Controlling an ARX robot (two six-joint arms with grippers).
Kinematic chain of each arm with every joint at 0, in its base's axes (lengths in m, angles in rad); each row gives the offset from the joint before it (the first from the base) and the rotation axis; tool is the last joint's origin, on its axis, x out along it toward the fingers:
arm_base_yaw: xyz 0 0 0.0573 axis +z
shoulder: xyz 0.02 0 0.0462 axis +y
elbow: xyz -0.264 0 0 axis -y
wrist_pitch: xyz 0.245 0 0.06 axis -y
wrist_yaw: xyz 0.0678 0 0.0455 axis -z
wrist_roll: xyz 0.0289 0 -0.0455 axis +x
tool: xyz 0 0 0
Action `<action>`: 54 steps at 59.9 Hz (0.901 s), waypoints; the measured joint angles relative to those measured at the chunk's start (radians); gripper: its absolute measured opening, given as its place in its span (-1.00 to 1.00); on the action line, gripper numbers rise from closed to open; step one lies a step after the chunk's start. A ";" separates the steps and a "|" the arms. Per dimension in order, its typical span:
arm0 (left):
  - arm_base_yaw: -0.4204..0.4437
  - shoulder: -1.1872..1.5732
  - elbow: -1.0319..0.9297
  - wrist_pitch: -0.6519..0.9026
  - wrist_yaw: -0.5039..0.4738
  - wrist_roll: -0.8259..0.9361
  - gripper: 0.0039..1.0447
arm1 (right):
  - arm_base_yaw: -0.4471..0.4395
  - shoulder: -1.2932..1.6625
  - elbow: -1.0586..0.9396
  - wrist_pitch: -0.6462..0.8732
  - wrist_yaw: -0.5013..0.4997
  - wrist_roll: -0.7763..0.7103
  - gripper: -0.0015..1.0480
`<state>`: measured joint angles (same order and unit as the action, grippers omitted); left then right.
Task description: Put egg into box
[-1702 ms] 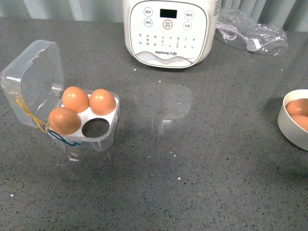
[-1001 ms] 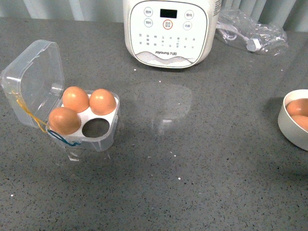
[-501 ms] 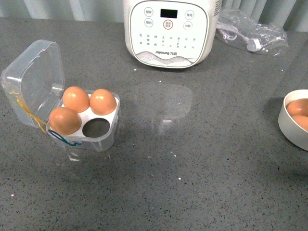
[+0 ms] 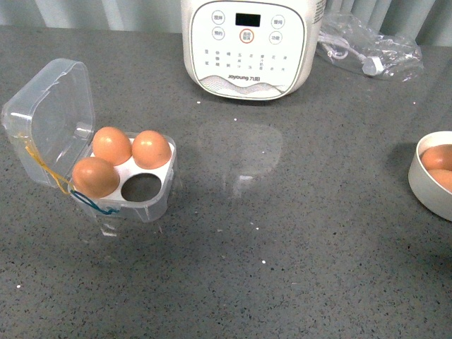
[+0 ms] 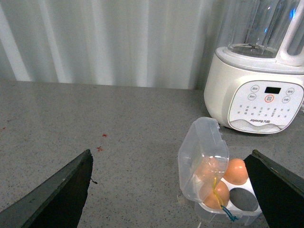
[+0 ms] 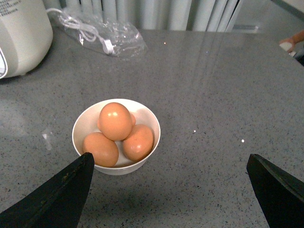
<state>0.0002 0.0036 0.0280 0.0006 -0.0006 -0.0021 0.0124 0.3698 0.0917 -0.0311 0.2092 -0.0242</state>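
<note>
At the right side of the counter [image 4: 296, 268], the right arm's fingers [image 6: 57, 199] stand wide apart and hold nothing, with the white bowl [image 6: 124, 169] showing between them and not yet reached. At least three brown eggs lie heaped in it. The topmost egg [image 6: 115, 120] rests on the others and looks the easiest to take, so I judge it the one to fetch. The step in hand is the reach and grasp. The fingers should come down astride that egg across its narrow girth, clear of the bowl's rim and the neighbouring eggs, and close gently, since the shell is smooth and brittle. The left arm's fingers [image 5: 61, 194] are likewise spread wide and empty, facing the clear egg box [image 4: 152, 206], which sits well apart on the counter's left with its lid [image 4: 49, 116] tipped back. Three holes hold eggs; the near right hole [image 4: 141, 187] is vacant, and the egg should be lowered there slowly, clear of the yellow and teal strings [image 4: 44, 169].
</note>
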 joint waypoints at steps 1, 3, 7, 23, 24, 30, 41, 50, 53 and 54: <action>0.000 0.000 0.000 0.000 0.000 0.000 0.87 | -0.016 0.055 0.004 0.038 -0.019 0.005 0.86; 0.000 0.000 0.000 0.000 0.000 0.000 0.87 | -0.035 0.133 0.011 0.098 -0.037 0.010 0.86; 0.000 0.000 0.000 0.000 0.000 0.000 0.87 | -0.055 0.251 0.029 0.188 -0.065 0.020 0.86; 0.000 0.000 0.000 0.000 0.000 0.000 0.87 | -0.071 0.709 0.127 0.487 -0.130 0.030 0.86; 0.000 0.000 0.000 0.000 0.000 0.000 0.87 | -0.072 0.739 0.136 0.503 -0.140 0.031 0.86; 0.000 0.000 0.000 0.000 0.000 0.000 0.87 | -0.072 0.850 0.179 0.539 -0.188 0.038 0.86; 0.000 0.000 0.000 0.000 0.000 0.000 0.87 | -0.071 0.975 0.260 0.540 -0.270 0.066 0.86; 0.000 0.000 0.000 0.000 0.000 0.000 0.87 | -0.062 1.045 0.294 0.550 -0.264 0.065 0.86; 0.000 0.000 0.000 0.000 0.000 0.000 0.87 | -0.058 1.062 0.299 0.552 -0.259 0.062 0.86; 0.000 0.000 0.000 0.000 0.000 0.000 0.87 | -0.058 1.065 0.300 0.553 -0.259 0.062 0.86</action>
<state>0.0006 0.0032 0.0280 0.0006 -0.0006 -0.0021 -0.0452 1.4345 0.3920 0.5220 -0.0498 0.0380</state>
